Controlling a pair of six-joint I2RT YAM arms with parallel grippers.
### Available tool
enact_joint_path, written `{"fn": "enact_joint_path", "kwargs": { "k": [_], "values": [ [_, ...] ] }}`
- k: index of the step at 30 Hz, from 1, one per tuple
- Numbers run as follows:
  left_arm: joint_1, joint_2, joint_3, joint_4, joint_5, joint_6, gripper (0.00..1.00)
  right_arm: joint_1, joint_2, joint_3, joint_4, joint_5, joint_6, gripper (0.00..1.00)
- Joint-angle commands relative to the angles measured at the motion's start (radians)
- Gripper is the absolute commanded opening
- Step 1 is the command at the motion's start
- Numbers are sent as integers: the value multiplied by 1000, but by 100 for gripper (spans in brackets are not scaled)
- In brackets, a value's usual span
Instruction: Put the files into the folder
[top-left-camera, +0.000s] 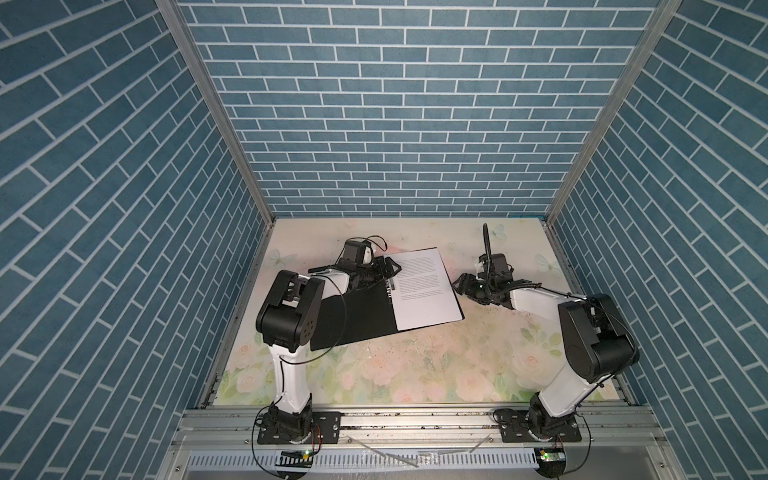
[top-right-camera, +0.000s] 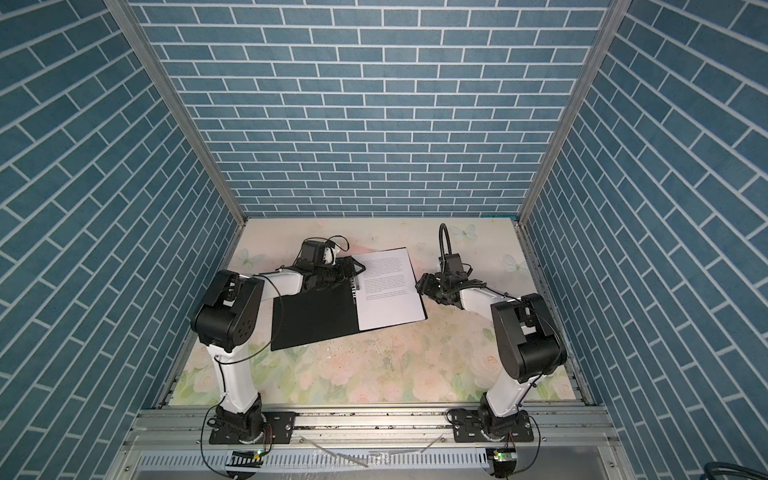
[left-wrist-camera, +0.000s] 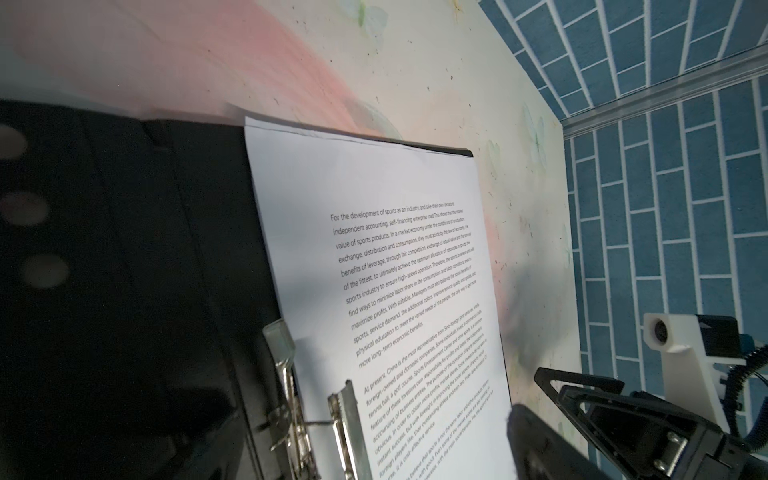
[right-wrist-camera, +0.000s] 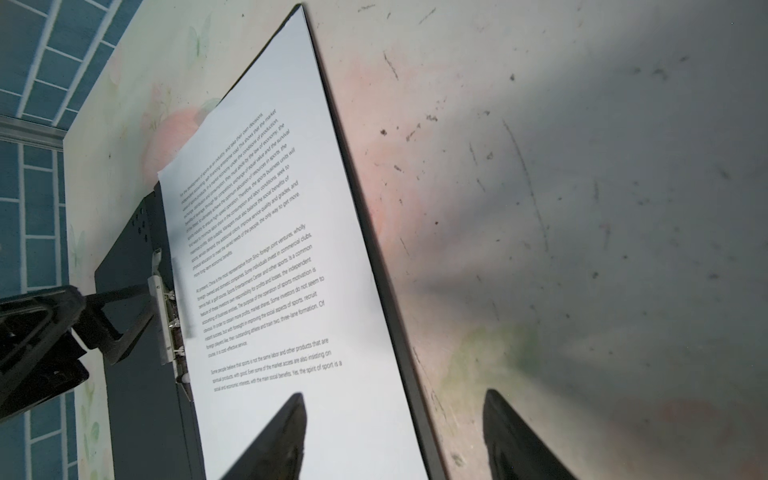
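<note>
The folder (top-left-camera: 353, 316) (top-right-camera: 316, 316) lies open on the table with its black inside up. The files (top-left-camera: 424, 286) (top-right-camera: 390, 291), white sheets of printed text, rest on its right half next to a metal clamp (left-wrist-camera: 345, 428) (right-wrist-camera: 166, 316) at the spine. My left gripper (top-left-camera: 390, 270) (top-right-camera: 355, 268) (left-wrist-camera: 365, 449) is open, its fingertips (right-wrist-camera: 124, 299) right at the clamp. My right gripper (top-left-camera: 459, 286) (top-right-camera: 420, 284) (right-wrist-camera: 395, 415) is open at the folder's right edge. One finger is over the paper and the other over the table, and nothing is held.
The floral table top (top-left-camera: 415, 365) stretches toward the front rail. Blue brick-pattern walls (top-left-camera: 395, 145) close in the back and both sides. My right arm's cable hose (top-left-camera: 488, 245) arches up behind its wrist.
</note>
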Motion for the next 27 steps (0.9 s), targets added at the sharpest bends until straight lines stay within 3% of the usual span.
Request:
{"fn": "enact_joint_path", "kwargs": {
  "k": [1,13,27],
  "values": [
    [4,30,17,38,18,4,100,-4,12,-14,6,12,-9,67],
    [5,52,6,157,63,-60,100,-4,20,-14,1,6,-4,67],
    [3,-34,-91,276,68,-130,100,-4,25,-23,19,-12,8,67]
  ]
}}
